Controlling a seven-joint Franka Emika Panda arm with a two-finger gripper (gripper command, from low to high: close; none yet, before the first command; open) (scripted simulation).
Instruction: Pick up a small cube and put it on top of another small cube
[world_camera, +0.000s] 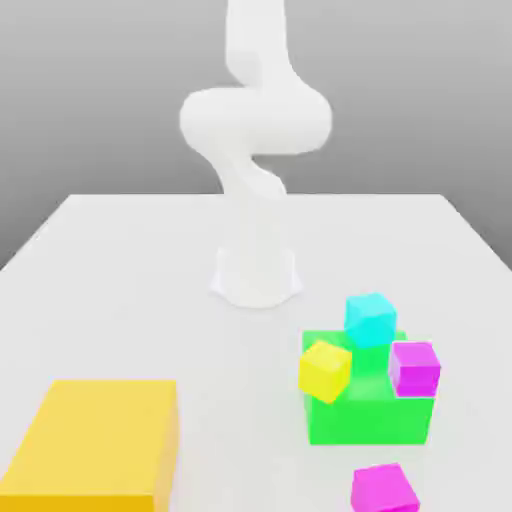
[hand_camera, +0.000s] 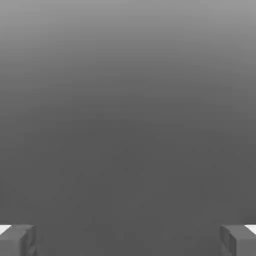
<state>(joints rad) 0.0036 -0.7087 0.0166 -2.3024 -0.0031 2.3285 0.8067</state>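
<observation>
Step in hand, as I judge it: reach for a small cube (world_camera: 384, 489), the magenta one lying alone on the surface (world_camera: 120, 270) at the near edge, in front of the green block (world_camera: 370, 415).

My fingers (hand_camera: 17, 240): spread wide, holding nothing, facing plain grey.

Advice: descend square to its flat faces, centre before closing.

Its twin, the second magenta cube (world_camera: 414, 367), rests on top of the green block, at its right side, in the exterior view.

All glossy, sharp-edged solids: yellow cube (world_camera: 324, 370), cyan cube (world_camera: 370, 319), large yellow block (world_camera: 95, 440).
</observation>
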